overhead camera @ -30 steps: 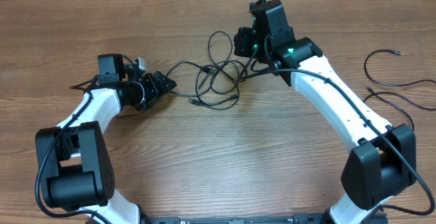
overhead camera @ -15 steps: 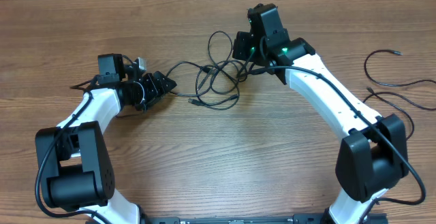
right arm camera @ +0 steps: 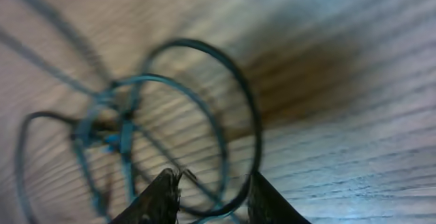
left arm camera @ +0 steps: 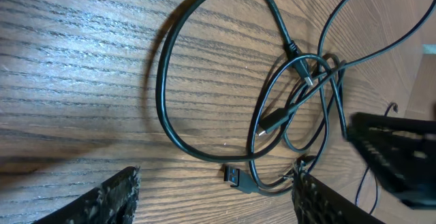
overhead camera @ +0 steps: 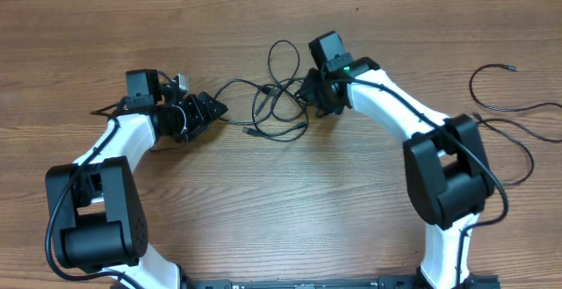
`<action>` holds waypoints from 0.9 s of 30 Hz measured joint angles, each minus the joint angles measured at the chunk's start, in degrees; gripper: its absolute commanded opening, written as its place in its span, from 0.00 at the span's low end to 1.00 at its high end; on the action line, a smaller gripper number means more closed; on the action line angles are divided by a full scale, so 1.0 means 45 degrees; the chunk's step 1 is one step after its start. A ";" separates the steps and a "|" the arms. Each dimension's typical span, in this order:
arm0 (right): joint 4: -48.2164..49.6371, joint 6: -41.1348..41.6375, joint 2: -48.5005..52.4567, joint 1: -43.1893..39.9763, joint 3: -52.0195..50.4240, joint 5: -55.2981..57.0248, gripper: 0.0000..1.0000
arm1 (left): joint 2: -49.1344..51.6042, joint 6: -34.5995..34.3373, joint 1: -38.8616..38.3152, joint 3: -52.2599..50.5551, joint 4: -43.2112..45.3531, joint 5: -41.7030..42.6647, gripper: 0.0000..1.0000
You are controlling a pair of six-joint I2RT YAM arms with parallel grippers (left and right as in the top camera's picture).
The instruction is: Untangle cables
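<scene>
1. The cables [overhead camera: 279, 104] lie as one small tangle on the table [overhead camera: 290, 201], between the two arms. Two more loose cords [overhead camera: 505, 109] lie well apart at the right edge.
2. Left gripper [overhead camera: 215, 109]: just left of the tangle, jaws spread wide and holding nothing. In the wrist view its fingers [left arm camera: 117, 195] frame the tangle with bare wood between them.
3. Right gripper [overhead camera: 307, 94]: low over the right side of the tangle. The wrist view is blurred, but the jaws stand partly apart and a cord curves through the gap. No pinch can be seen.
4. Handling, as judged: thin, light, limp cords. They will drag along rather than lift cleanly, and one pulled strand will likely carry the whole bundle. The smooth jacket may slip through a loose grip.
5. Where to grip: the big open loop [left arm camera: 162, 94] is free of crossings and lies flat, so it is easy to take. The flat plug [left arm camera: 234, 176] gives a firmer bite.
6. Avoid the crossing cluster [left arm camera: 310, 71], where several strands overlap; pulling there would probably tighten it.
</scene>
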 measured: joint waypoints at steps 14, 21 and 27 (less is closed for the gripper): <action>0.0238 0.0981 0.0243 0.0005 -0.0243 0.0000 0.34 | 0.0000 0.0005 0.0000 0.0000 0.0000 0.0000 0.72; 0.0350 0.1059 0.0243 0.0068 -0.0243 -0.0005 0.34 | 0.0000 0.0000 0.0000 0.0000 0.0000 0.0000 0.72; 0.0733 0.1059 0.0243 0.0374 -0.0243 0.0044 0.04 | 0.0000 0.0000 0.0000 0.0000 0.0000 0.0000 0.72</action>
